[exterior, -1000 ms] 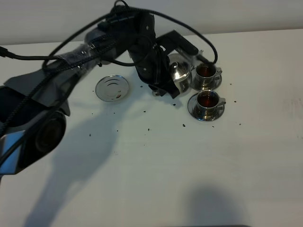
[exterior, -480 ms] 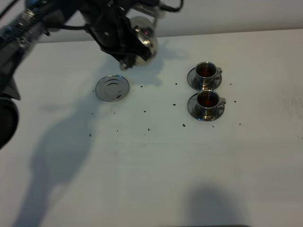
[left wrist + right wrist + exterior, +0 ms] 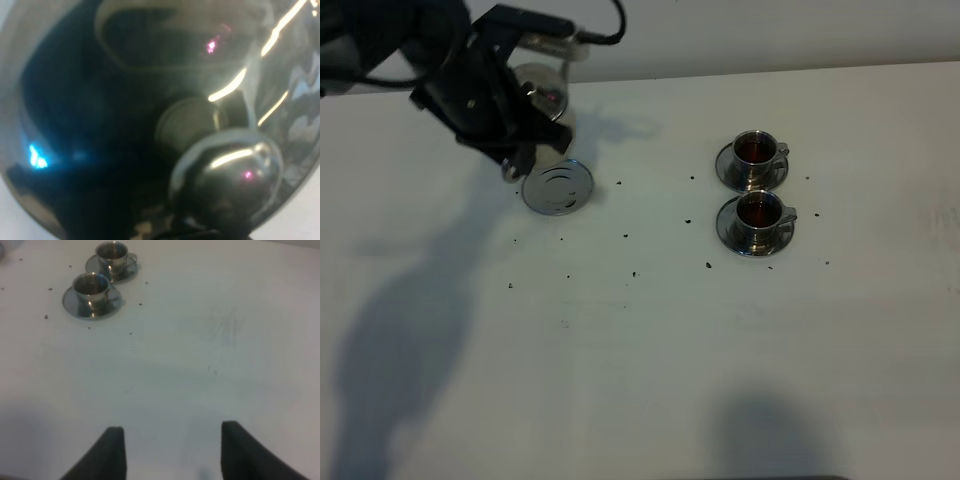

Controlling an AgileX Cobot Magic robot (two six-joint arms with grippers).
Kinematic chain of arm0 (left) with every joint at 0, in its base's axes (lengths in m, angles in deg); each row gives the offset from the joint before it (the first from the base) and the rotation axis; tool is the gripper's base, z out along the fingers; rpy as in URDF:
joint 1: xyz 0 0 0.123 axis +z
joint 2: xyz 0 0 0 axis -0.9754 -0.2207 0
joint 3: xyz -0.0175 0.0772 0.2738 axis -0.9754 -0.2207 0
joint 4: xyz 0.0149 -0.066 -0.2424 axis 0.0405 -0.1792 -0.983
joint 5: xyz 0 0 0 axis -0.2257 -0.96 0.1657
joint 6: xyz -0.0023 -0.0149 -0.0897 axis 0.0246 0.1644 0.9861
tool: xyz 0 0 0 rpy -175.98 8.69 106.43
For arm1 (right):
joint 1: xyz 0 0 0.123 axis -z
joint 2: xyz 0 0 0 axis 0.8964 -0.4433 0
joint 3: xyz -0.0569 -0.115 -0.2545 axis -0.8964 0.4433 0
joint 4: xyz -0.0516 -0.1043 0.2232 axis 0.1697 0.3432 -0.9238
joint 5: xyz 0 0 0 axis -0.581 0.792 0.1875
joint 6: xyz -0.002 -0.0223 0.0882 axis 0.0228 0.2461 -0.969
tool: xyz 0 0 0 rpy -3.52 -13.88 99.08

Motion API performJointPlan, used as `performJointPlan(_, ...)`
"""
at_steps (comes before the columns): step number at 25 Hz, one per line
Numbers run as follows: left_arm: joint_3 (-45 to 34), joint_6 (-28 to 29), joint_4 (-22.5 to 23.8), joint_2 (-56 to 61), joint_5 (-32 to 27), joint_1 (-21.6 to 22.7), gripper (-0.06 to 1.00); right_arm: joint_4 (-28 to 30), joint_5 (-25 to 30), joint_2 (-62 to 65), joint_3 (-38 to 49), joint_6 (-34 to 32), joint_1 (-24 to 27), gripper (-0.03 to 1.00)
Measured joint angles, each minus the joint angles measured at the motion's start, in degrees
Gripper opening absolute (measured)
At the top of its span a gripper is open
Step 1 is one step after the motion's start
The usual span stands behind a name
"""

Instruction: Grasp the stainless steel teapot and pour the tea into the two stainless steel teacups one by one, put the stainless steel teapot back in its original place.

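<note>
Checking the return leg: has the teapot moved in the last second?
Yes. The teapot, held in the left hand, went left, away from the teacups, toward the bare saucer.

From my station the overhead view is evenly lit but soft, with broad arm shadows on the white table. My left wrist picture is badly out of focus, filled by the teapot and streaked with glare. The right wrist picture is dim and slightly blurred.
</note>
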Motion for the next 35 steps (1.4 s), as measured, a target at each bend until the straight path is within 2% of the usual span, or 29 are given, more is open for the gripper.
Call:
performJointPlan(2, -6.14, 1.68, 0.00, 1.81, 5.71, 0.80, 0.22, 0.00, 0.00, 0.00, 0.00, 0.00, 0.00, 0.42)
performJointPlan(5, -11.39, 4.02, -0.05, 2.49, 12.59, 1.34, 0.22, 0.00, 0.00, 0.00, 0.00, 0.00, 0.00, 0.42)
performJointPlan(10, -15.22, 6.95, -0.19, 1.39, 21.81, 1.39, 0.22, 0.00, 0.00, 0.00, 0.00, 0.00, 0.00, 0.42)
performJointPlan(13, -15.29, 7.67, -1.93, -0.21, 25.25, 1.39, 0.22, 0.00, 0.00, 0.00, 0.00, 0.00, 0.00, 0.42)
performJointPlan(20, -15.29, 5.86, -7.19, -5.20, 28.51, 1.39, 0.22, 0.00, 0.00, 0.00, 0.00, 0.07, 0.00, 0.42)
performJointPlan(35, -15.29, 4.77, -8.91, -6.35, 31.28, 1.39, 0.22, 0.00, 0.00, 0.00, 0.00, 0.02, 0.00, 0.42)
